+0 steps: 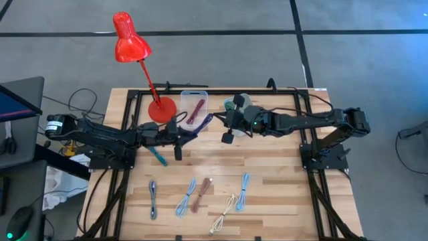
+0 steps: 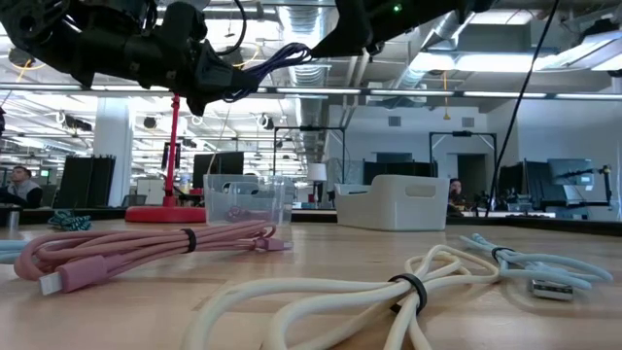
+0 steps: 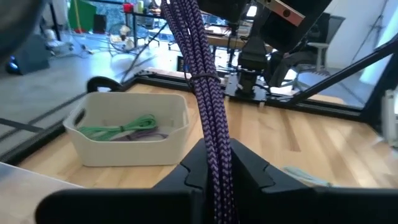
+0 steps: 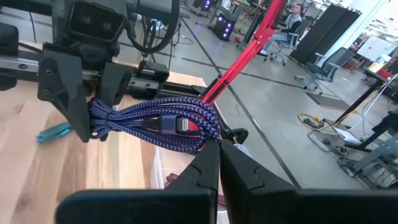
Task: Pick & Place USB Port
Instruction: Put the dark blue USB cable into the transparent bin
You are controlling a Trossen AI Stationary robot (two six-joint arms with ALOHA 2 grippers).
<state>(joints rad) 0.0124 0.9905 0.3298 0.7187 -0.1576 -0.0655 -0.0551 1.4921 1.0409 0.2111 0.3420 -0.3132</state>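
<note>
A bundled purple braided USB cable [image 1: 201,123] hangs in the air between my two grippers, above the table's far middle. My left gripper [image 1: 179,134] is shut on one end of it. My right gripper [image 1: 217,120] is shut on the other end. In the low view the cable [image 2: 273,56] shows high above the tabletop. Just past it stand a clear container [image 1: 194,107] holding a reddish cable and a white bin [image 3: 130,130] holding green and purple cables. My left gripper pinches the cable bundle [image 3: 214,146] between its two fingers [image 3: 249,168], which lie along the strands. The bundle runs straight away from them, lifted clear of the table. My right gripper pinches the bundle's other looped end [image 4: 205,135] between its fingers [image 4: 239,168], coming level from the table's right. That end is also clear of the table, with a connector [image 4: 180,124] showing in the strands.
A red desk lamp stands with its base [image 1: 162,109] beside the clear container. A teal cable [image 1: 157,155] lies below my left gripper. Several bundled cables lie along the near half: grey [image 1: 152,198], blue [image 1: 186,198], pink [image 1: 201,194], cream [image 1: 225,213], light blue [image 1: 244,190].
</note>
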